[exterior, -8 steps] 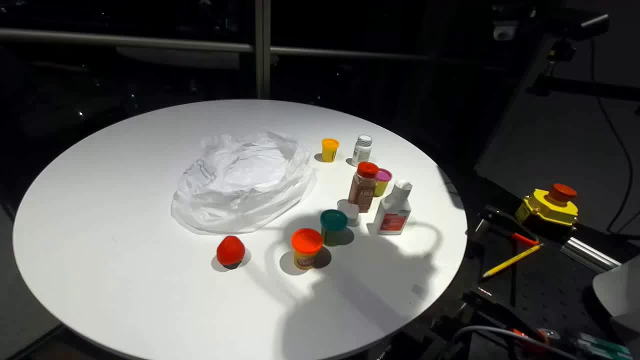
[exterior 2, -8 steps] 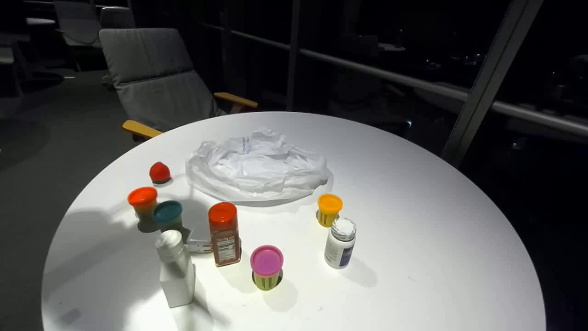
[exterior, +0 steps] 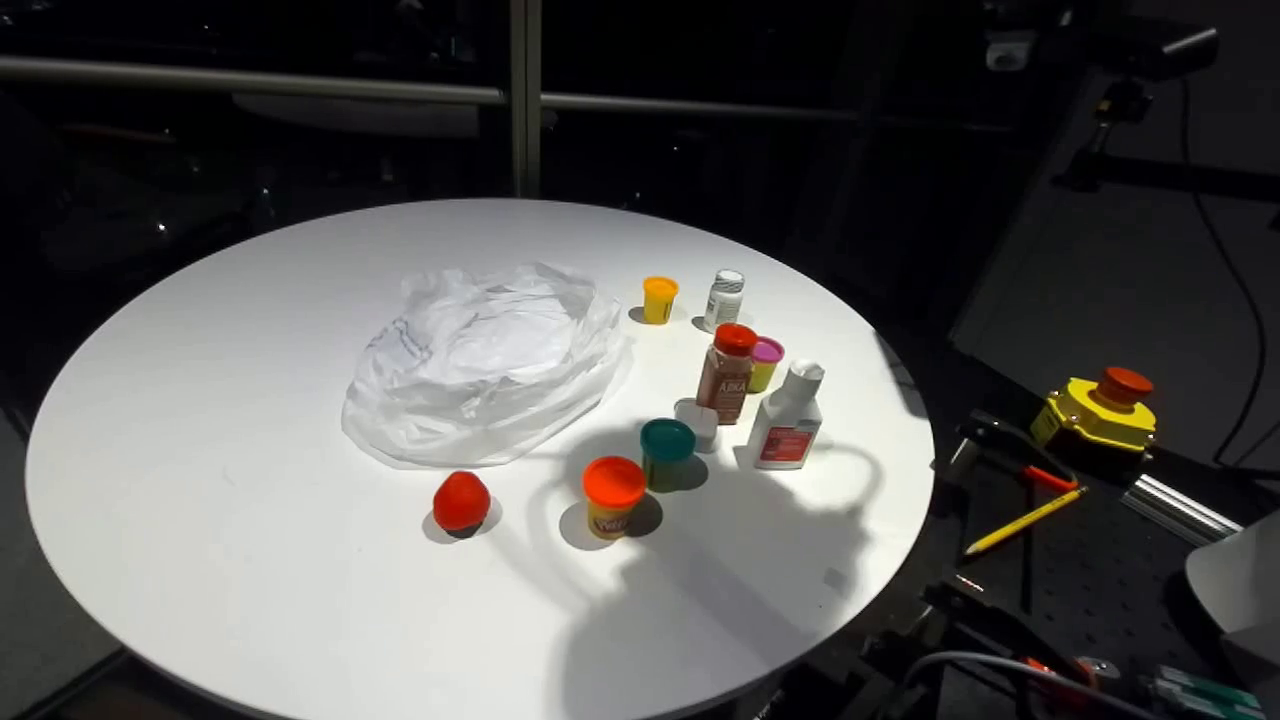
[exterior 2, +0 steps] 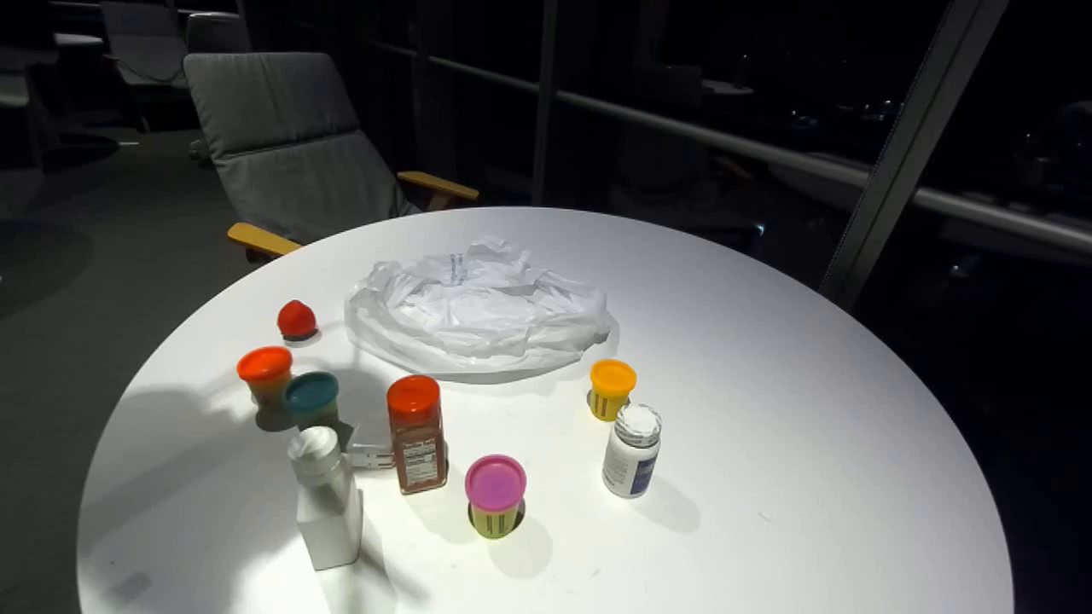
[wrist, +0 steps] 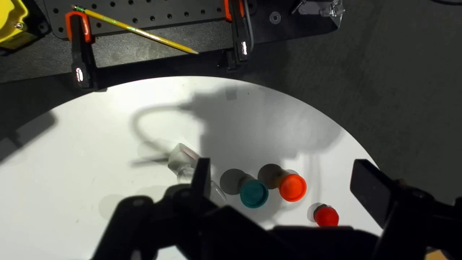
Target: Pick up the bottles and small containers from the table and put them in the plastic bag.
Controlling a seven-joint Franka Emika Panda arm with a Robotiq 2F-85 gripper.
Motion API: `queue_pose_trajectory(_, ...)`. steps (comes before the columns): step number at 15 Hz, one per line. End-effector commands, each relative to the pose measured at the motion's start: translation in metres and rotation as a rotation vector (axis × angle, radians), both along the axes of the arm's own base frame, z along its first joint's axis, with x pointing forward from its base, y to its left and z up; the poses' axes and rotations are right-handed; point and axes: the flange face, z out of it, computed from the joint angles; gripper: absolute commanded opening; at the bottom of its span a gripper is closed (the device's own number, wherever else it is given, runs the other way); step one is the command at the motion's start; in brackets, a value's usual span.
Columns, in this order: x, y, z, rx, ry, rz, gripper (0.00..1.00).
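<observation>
The white plastic bag (exterior: 490,360) lies spread and crumpled with its mouth up, also in an exterior view (exterior 2: 478,315). An orange-lidded tub (exterior: 613,497) and a teal-lidded tub (exterior: 667,455) stand together. Near them are a clear small container (exterior: 698,425), a red-capped spice bottle (exterior: 727,375) and a white bottle (exterior: 785,425). A pink-lidded tub (exterior 2: 495,496), a yellow tub (exterior 2: 611,390) and a white pill bottle (exterior 2: 632,450) stand upright. My gripper (wrist: 280,180) is open and holds nothing, above the teal-lidded tub (wrist: 254,194) and orange-lidded tub (wrist: 292,187); it shows in the wrist view and dimly in an exterior view.
A small red rounded object (exterior: 462,502) sits on the round white table (exterior: 250,580). Black clamps (wrist: 82,57), a pencil (wrist: 140,32) and a yellow box with a red button (exterior: 1100,410) lie on the dark bench beside the table. A grey chair (exterior 2: 290,145) stands behind.
</observation>
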Motion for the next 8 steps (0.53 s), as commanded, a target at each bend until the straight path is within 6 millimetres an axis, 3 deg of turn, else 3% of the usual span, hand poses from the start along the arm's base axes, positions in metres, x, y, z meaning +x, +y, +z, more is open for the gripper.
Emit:
queue_pose_trajectory(1, 0.012, -0.004, 0.003, -0.003, -0.016, -0.010, 1.00)
queue_pose_trajectory(5, 0.060, -0.023, 0.003, -0.039, -0.135, -0.062, 1.00)
queue_pose_trajectory(8, 0.100, -0.039, -0.014, -0.109, -0.201, -0.112, 1.00)
